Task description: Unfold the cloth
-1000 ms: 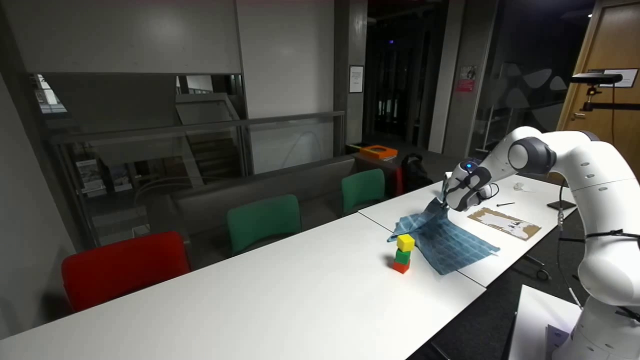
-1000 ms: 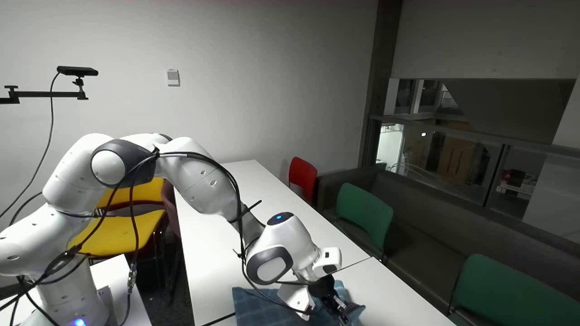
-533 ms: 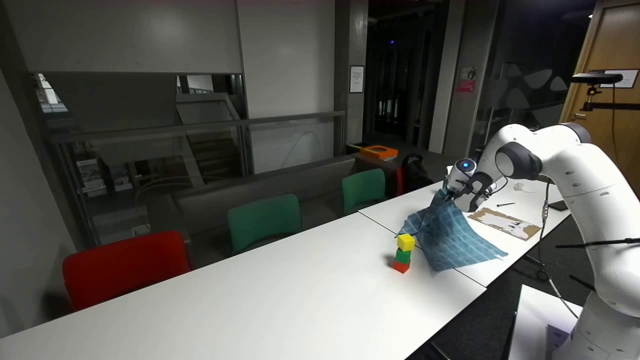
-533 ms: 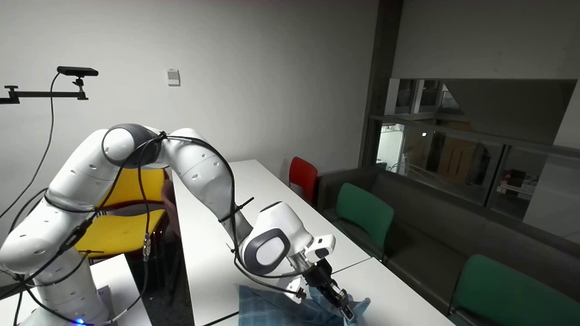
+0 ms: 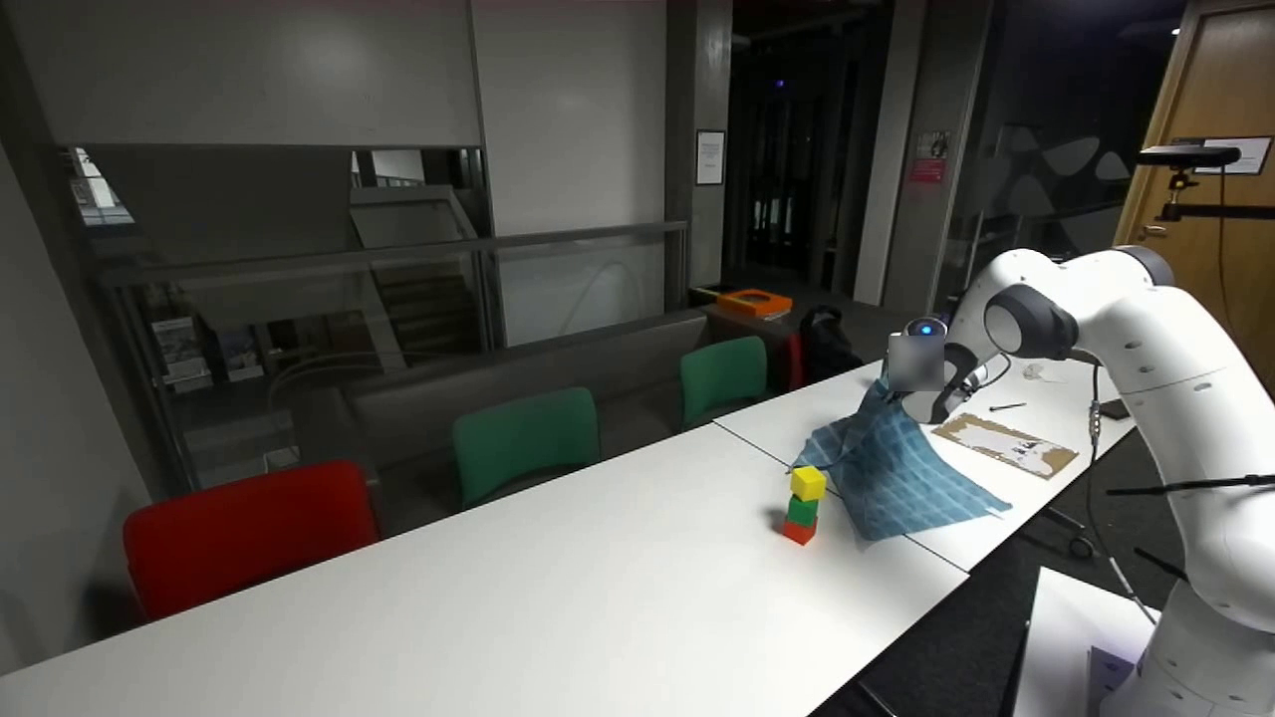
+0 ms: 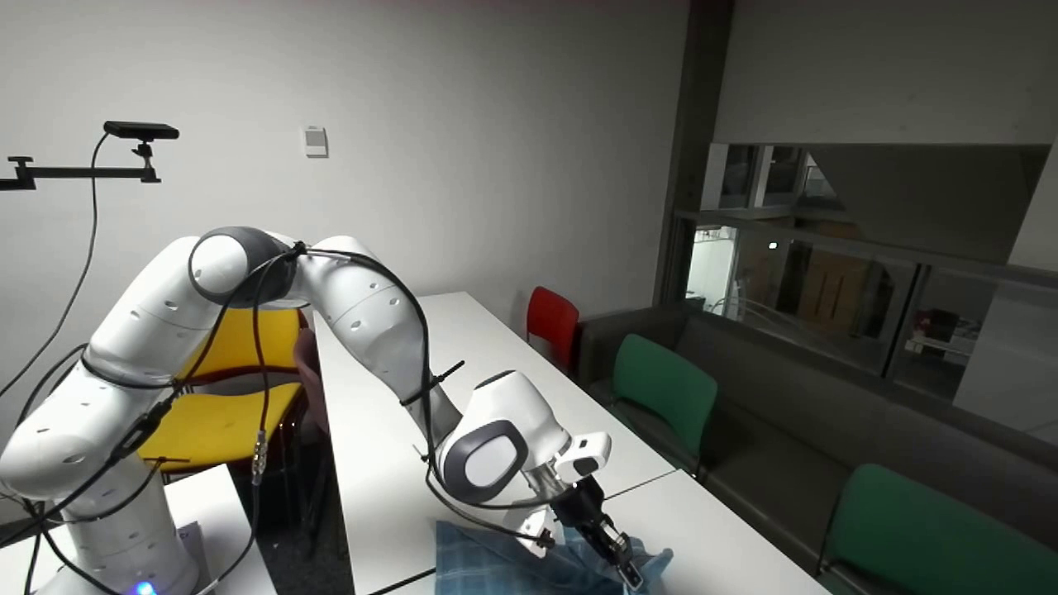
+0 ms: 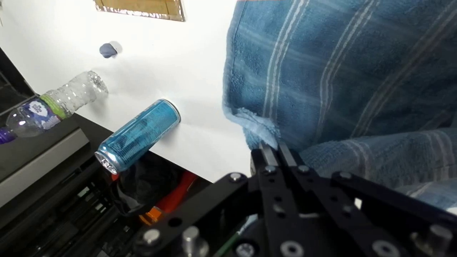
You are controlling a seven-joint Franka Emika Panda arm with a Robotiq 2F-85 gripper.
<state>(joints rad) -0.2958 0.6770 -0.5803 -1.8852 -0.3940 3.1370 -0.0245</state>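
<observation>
The cloth, blue with pale check lines, lies partly on the table and rises to a peak at the arm's end in an exterior view. In the wrist view its terry fabric fills the upper right, with a fold running in from the right beside the jaws. My gripper is shut with a bunched bit of the cloth's edge pinched between its fingertips. From an exterior view the same gripper points down and away over the crumpled end. A blurred square covers the hand in an exterior view.
A stack of coloured blocks stands close to the cloth's near side. A cardboard piece lies beside it. Near the table's edge lie a blue can and a clear bottle, plus a small dark lump.
Between one second and half a second ago the gripper rose, lifting the cloth's held end and dragging its nearer corners slightly away from the blocks. Since then hardly anything has moved.
</observation>
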